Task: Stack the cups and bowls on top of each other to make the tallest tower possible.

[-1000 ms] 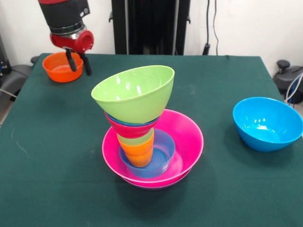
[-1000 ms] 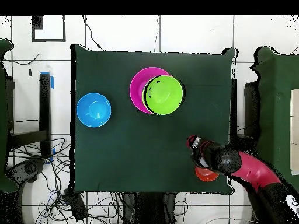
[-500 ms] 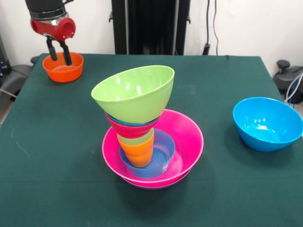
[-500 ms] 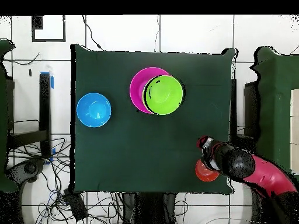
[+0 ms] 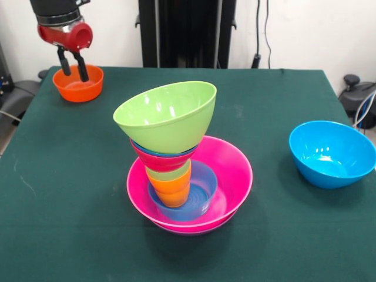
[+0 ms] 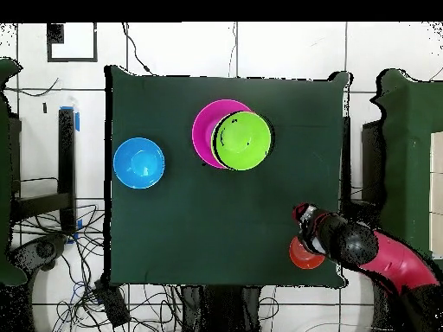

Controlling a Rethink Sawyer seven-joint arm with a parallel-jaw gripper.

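Observation:
The tower stands mid-table: a wide pink bowl (image 5: 232,170) holds a small light-blue bowl (image 5: 202,187). In it stand an orange cup (image 5: 172,192), a light green cup (image 5: 171,174), a small red bowl (image 5: 160,160) and a tilted lime green bowl (image 5: 166,116) on top. In the overhead view the lime green bowl (image 6: 242,140) covers most of the pink bowl (image 6: 205,130). My gripper (image 5: 73,73) is open and empty. It hangs just in front of the small orange bowl (image 5: 77,85) at the table's far left corner and also shows in the overhead view (image 6: 309,232).
A large sky-blue bowl (image 5: 332,154) sits alone at the right of the green table (image 5: 70,194). In the overhead view it (image 6: 138,162) is at the left, and the small orange bowl (image 6: 302,256) is near the bottom right table edge.
My gripper has moved left and up to just in front of the orange bowl. It has hardly moved in the last half second. The bowls and tower are unchanged.

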